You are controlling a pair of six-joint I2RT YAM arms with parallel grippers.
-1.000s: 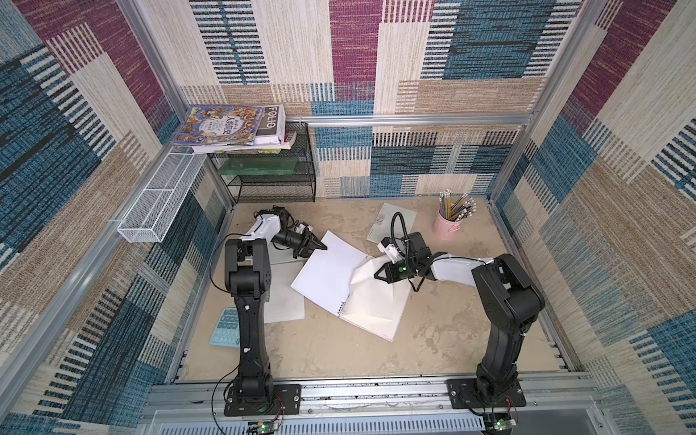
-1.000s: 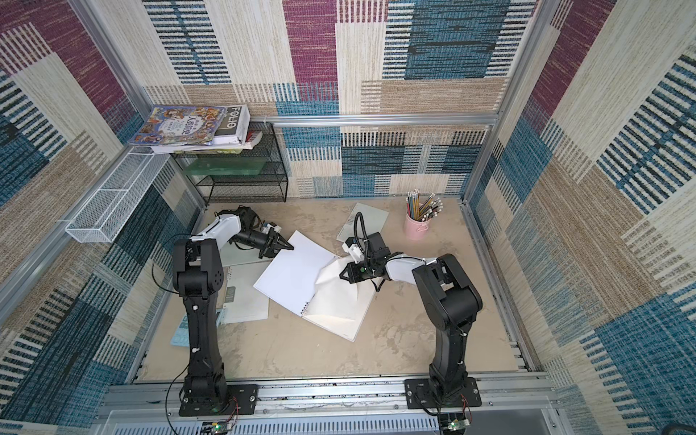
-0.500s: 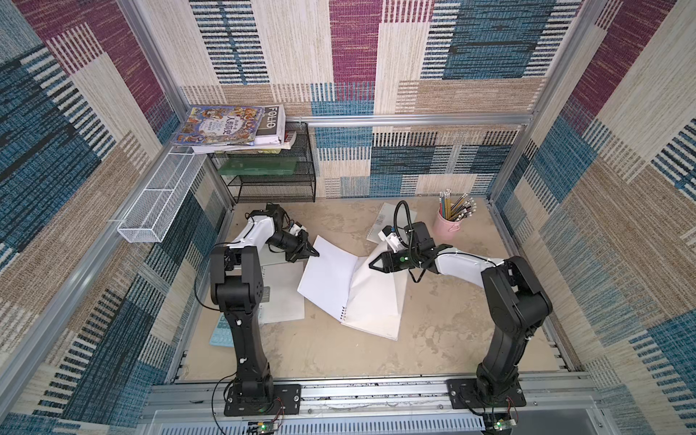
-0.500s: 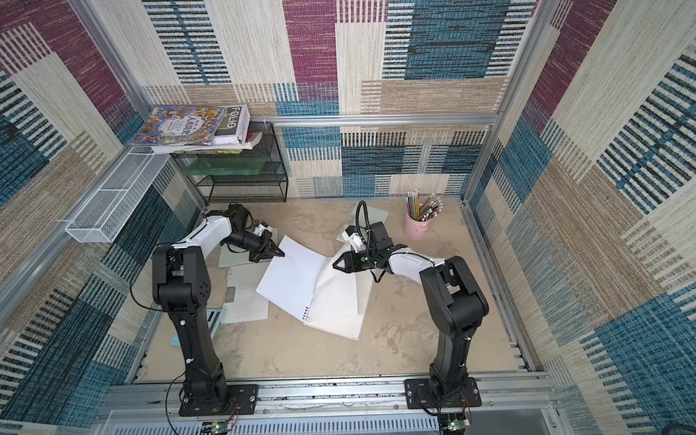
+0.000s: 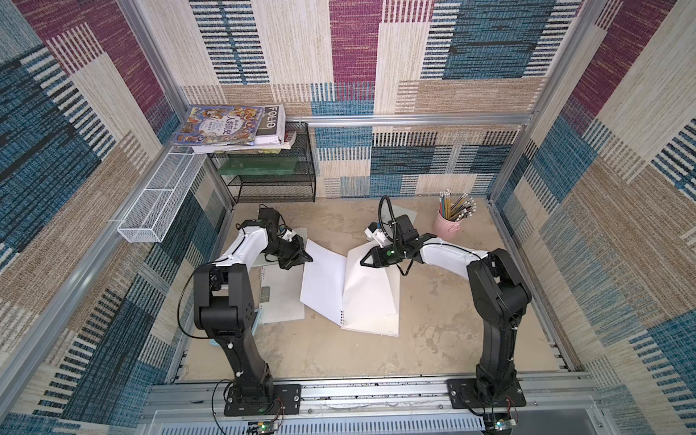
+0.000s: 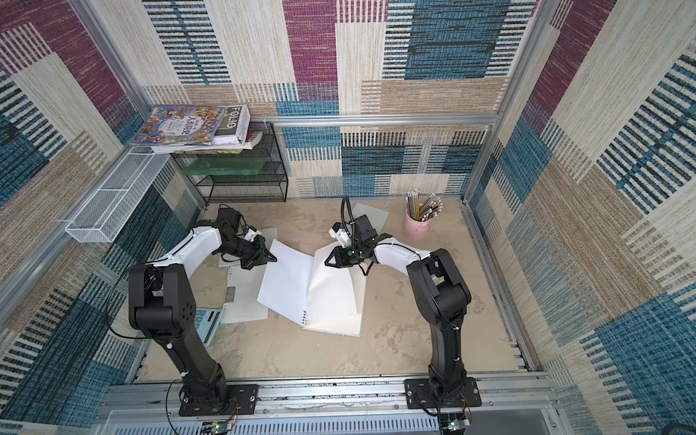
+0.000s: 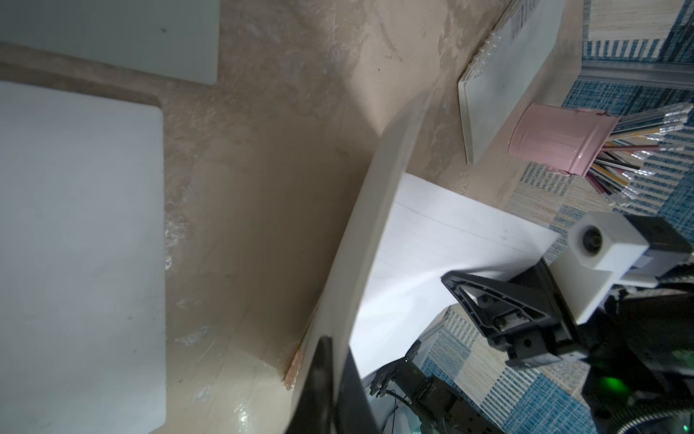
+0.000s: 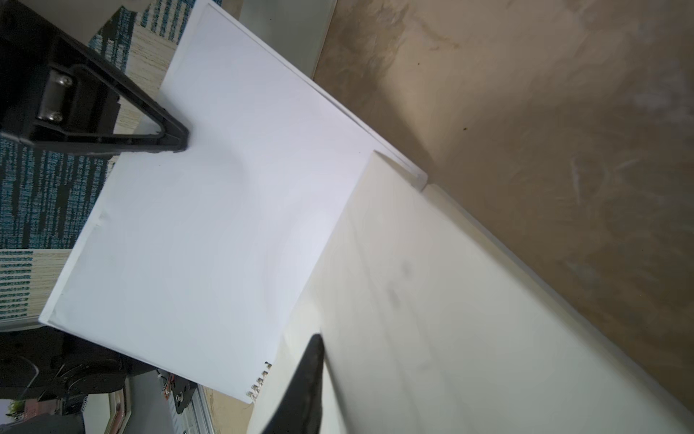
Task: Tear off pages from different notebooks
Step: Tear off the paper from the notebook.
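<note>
Light-blue calculator (image 6: 209, 324) lies nearest the arm bases, partly under a closed notebook (image 5: 284, 297) with a frosted cover. Neither is being handled.

Mid-worktop (image 5: 433, 339): the open notebook (image 5: 324, 286) lies skewed, with its wire spiral showing only at the near end. Its right-hand page (image 5: 367, 286) is raised off the stack and creased. It appears still bound along the spine, though the far end of the binding cannot be seen.

Left tool (image 5: 307, 259): fully closed on the outer edge of the open notebook's left leaf. The wrist view shows the sheet pinched edge-on between the fingers (image 7: 323, 375).

Right tool (image 5: 364, 263): closing on the top edge of the raised page. 1 finger (image 8: 310, 375) lies against the paper; the other is hidden behind it.

Beyond: another notebook (image 7: 503, 75) lies just beside a pink pencil cup (image 5: 446, 229), and a black wire rack (image 5: 275, 184) stands at the back wall.

Risks, as judged:
1. The pull starts from 1 corner, so the tear may run across the sheet instead of along the holes.
2. The left tool restrains only a thin leaf edge. The notebook may lift or swing with the pull, or that leaf may rip.
3. The right tool may get only a narrow bite on the page's edge, so the paper may slip out.
4. The pencil cup stands near the right arm and could be knocked in a wide sweep.
</note>
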